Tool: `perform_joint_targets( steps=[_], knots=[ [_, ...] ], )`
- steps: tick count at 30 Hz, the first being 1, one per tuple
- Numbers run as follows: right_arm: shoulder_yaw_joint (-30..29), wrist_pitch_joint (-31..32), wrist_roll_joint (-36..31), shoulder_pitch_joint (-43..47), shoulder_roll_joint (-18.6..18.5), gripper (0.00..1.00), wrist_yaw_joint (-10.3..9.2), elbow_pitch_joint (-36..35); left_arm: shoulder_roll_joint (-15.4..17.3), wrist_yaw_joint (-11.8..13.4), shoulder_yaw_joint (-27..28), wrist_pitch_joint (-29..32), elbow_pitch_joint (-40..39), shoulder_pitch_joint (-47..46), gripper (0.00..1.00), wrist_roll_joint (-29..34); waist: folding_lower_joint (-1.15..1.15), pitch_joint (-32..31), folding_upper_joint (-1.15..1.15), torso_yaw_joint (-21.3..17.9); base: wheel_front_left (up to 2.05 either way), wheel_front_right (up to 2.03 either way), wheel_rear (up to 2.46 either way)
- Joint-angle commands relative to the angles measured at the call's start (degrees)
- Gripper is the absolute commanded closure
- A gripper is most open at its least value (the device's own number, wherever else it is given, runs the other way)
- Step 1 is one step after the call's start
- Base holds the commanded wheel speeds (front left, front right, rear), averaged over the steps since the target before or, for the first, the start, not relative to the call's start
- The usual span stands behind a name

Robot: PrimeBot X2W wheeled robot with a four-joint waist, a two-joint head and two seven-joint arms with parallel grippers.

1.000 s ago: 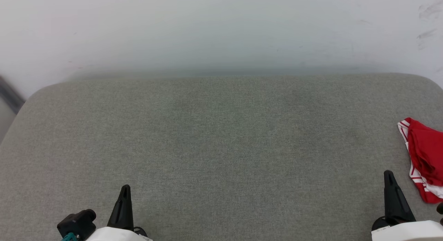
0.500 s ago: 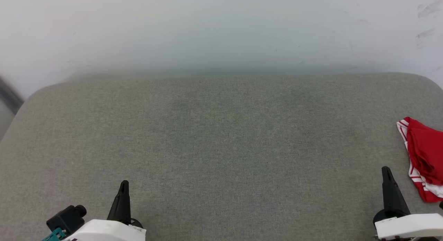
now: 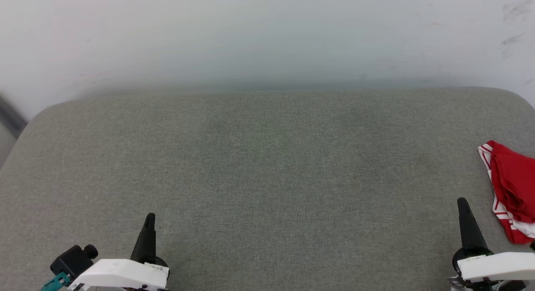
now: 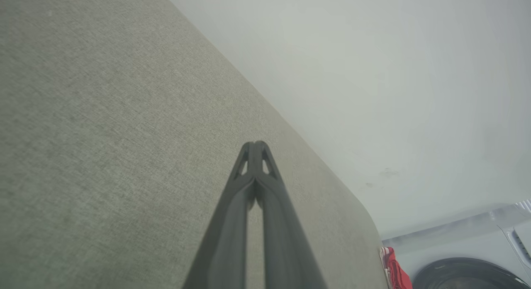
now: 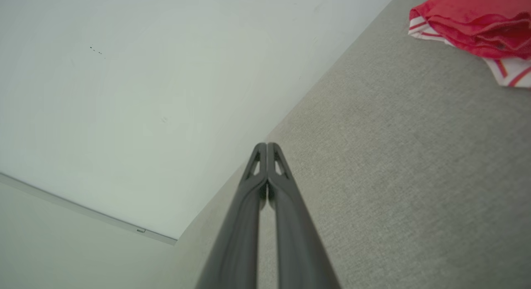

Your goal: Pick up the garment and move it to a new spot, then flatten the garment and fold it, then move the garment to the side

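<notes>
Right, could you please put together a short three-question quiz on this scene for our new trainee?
1. True or false: the red garment with striped trim lies bunched up on the grey fabric cushion, held by neither tool.
2. Which is nearer the garment: A, the left tool, or B, the right tool?
3. Fill in: the fingers of both tools are pressed ____.

Key: 1 true; 2 B; 3 shut.
</notes>
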Motion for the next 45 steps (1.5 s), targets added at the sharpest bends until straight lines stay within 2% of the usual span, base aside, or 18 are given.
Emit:
perform_joint_targets(
  steps=[1,15,45],
  knots=[
    [0.00,0.44,1.91,-1.80,-0.02,1.00,0.00,-0.25,0.25,-0.47,0.36,0.44,-0.26,-1.52,1.00,-2.00,0.00,0.00,0.00,-0.02,0.00,0.00,0.00],
    [0.07,2.69,10.81,-3.22,0.01,1.00,0.00,1.17,0.27,-1.37,1.14,2.62,1.05,-3.13,1.00,-11.49,0.00,0.05,0.00,-0.20,0.00,0.00,0.00],
    [0.19,6.67,26.10,-5.82,0.07,1.00,-0.01,3.56,0.08,-2.91,2.80,6.66,3.35,-5.85,1.00,-27.59,0.00,0.13,0.00,-0.57,0.00,0.00,0.00]
  ],
)
